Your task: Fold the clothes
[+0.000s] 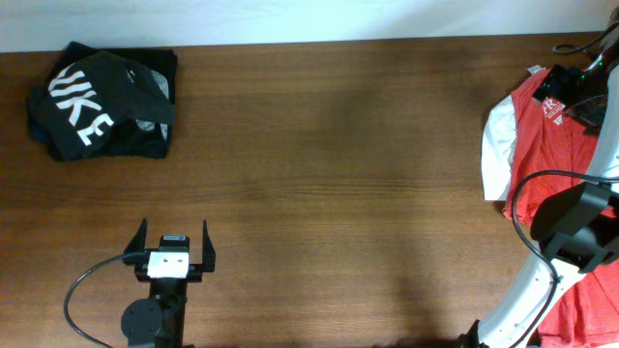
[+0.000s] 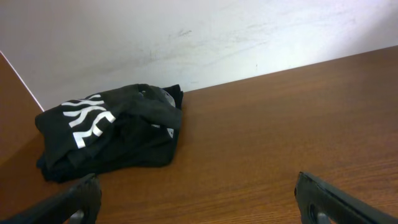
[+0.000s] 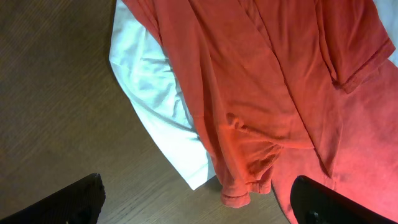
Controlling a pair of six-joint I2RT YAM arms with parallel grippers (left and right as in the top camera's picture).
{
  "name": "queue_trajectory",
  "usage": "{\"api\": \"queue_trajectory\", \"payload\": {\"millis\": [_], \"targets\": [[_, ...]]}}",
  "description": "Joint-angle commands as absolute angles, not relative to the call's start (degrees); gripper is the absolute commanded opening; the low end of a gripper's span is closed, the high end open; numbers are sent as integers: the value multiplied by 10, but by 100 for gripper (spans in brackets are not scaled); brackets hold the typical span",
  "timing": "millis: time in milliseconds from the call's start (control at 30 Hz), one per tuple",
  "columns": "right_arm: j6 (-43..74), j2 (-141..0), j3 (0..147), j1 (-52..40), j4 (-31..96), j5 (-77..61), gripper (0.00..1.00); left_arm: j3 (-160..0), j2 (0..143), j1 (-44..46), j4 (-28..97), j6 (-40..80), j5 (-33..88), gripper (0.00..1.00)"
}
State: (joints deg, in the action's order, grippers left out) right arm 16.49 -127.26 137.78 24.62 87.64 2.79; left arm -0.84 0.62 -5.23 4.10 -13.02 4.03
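folded black trousers (image 1: 102, 106) with white lettering at far left corner of desk (image 1: 338, 145), red white-sleeved t-shirt (image 1: 551, 135) at right edge, left end effector (image 1: 172, 237) spread, empty, right end effector (image 3: 199, 190) spread above t-shirt

Table (image 1: 338, 145) is brown wood with fine straight grain, smooth, with a low satin sheen. The trousers (image 1: 97, 106) up at 10 o'clock are soft matt black cloth, all rumpled, and the white lettering (image 1: 83, 104) looks flat and printed on. Over at 3 o'clock the T-shirt (image 1: 556, 145) is thin red cloth, matt, loads of creases, with a white sleeve (image 1: 496, 145) in similar fabric. Wall (image 2: 186, 37) is pale, matt, a bit scuffed. The left gripper (image 1: 174, 230) looks like matt black plastic, with a smooth white housing (image 1: 172, 259) behind.
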Motion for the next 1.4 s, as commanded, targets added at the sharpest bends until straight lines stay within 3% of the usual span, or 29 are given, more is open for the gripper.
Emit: {"api": "queue_trajectory", "payload": {"millis": [0,200,300,500,667,800,900,1033,1233,1367], "targets": [[168,-1268,1380,248,876,33,99,-5,3,-55,44,-123,34,99],[168,-1269,1380,248,876,33,99,-5,3,-55,43,-123,34,99],[168,-1201,1380,247,876,33,99,-5,3,-55,43,-123,34,99],[168,-939,1380,241,877,33,99,-5,3,-55,43,-123,34,99],[168,-706,1322,141,877,33,99,-5,3,-55,43,-123,34,99],[170,-531,1116,137,858,34,99,-5,3,-55,43,-123,34,99],[170,-393,952,64,820,30,99,-5,3,-55,43,-123,34,99],[167,-186,638,30,630,-8,99,-5,3,-55,43,-123,34,99],[99,-50,279,29,298,-166,99,-5,3,-55,43,-123,34,99],[93,-2,162,15,176,-158,99,-5,3,-55,43,-123,34,99]]}}
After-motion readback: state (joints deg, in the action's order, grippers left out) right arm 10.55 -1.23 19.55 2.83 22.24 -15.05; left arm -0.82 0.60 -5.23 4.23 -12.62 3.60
